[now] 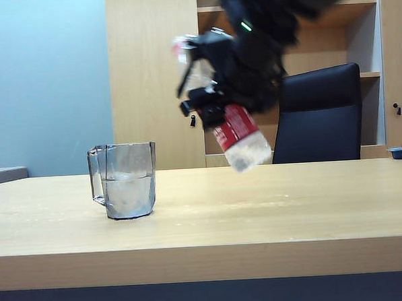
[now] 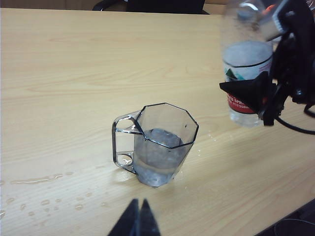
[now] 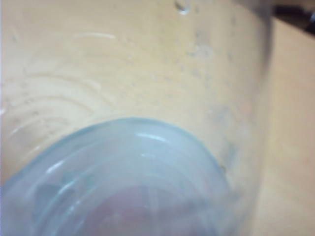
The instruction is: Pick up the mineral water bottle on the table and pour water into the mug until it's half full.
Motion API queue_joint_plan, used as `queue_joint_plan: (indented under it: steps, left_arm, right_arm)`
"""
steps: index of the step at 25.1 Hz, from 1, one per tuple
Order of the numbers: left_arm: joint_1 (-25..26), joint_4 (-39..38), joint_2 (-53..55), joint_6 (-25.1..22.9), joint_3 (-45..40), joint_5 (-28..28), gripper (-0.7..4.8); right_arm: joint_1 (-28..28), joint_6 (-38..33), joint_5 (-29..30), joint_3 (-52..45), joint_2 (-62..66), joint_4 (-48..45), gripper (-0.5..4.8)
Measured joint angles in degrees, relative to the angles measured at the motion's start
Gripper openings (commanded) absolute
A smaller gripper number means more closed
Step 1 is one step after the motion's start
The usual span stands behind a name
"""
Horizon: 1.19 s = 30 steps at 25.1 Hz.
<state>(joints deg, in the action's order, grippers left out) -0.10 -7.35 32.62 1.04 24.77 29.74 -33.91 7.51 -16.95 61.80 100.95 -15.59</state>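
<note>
The mineral water bottle hangs in the air above the surface, at about two o'clock from the mug in the exterior view and well apart from it. It is tilted, base down toward the surface and neck up to the left. The right gripper has its fingers clamped across the bottle's middle, around the red-and-white label.

I judge the bottle thin-walled and soft, so a hard squeeze would buckle it or push water out of the uncapped neck. It looks light now, with water only in about its lower half. The labelled mid-body seems the sound place to hold, being less slick than the wet clear plastic.

The mug looks stiff and stable, and it holds water to roughly half its height, so the pour appears done.

Droplets lie on the surface at nine o'clock from the mug, seen from the left wrist. The left gripper sits at six o'clock, fingers together, holding nothing.
</note>
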Motion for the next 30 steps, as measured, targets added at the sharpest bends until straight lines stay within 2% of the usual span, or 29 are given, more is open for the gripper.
queue_joint_plan:
  steps: [3, 4, 6, 10, 11, 13, 14, 15, 16, 22, 28, 30]
  left_arm:
    - [0.00, 0.00, -0.02, 0.00, 0.00, 0.00, -0.02]
    - [0.00, 0.00, 0.00, 0.00, 0.00, -0.02, -0.02]
    - [0.00, 0.00, 0.00, 0.00, 0.00, -0.02, -0.02]
    - [0.00, 0.00, 0.00, 0.00, 0.00, -0.44, -0.02]
    - [0.02, -0.02, 0.00, 0.00, 0.00, -0.61, -0.02]
    - [0.00, 0.00, 0.00, 0.00, 0.00, -0.61, -0.02]
    - [0.00, -0.07, 0.00, 0.33, -0.02, -0.63, -0.02]
    - [0.00, -0.22, -0.02, 0.74, -0.04, -0.63, -0.02]
    - [0.00, -0.20, 0.00, 0.92, -0.04, -0.72, -0.02]
    - [0.02, 0.50, -0.02, 1.16, -0.13, -4.63, -0.02]
    - [0.02, 8.24, -2.25, 3.65, -0.13, -7.91, -0.02]
    - [0.02, 9.77, -5.14, 4.68, -0.15, -8.02, -0.02]
  right_arm:
    - [2.21, -5.16, 2.84, -6.82, 0.85, -13.57, 2.95]
    - [2.84, -5.92, 4.24, -10.93, 2.16, -23.82, 2.95]
    - [3.63, -6.40, 6.19, -13.94, 4.11, -32.92, 2.95]
    - [5.33, -9.38, 7.91, -15.26, 9.79, -43.43, 2.98]
    - [5.60, -9.84, 7.96, -15.23, 11.17, -45.13, 3.21]
    - [5.75, -10.16, 7.93, -15.26, 14.19, -48.89, 4.43]
    - [5.46, -10.32, 8.04, -15.21, 16.20, -52.78, 4.45]
    - [5.18, -10.73, 8.20, -15.21, 17.79, -54.45, 4.49]
    - [5.18, -10.64, 8.20, -15.28, 18.25, -54.31, 4.79]
    - [5.25, -10.51, 7.98, -17.70, 16.61, -54.16, 4.79]
    - [5.22, -10.34, 7.56, -23.87, 10.23, -54.77, 4.79]
    - [5.14, -10.29, 5.51, -28.24, 5.33, -54.80, 4.79]
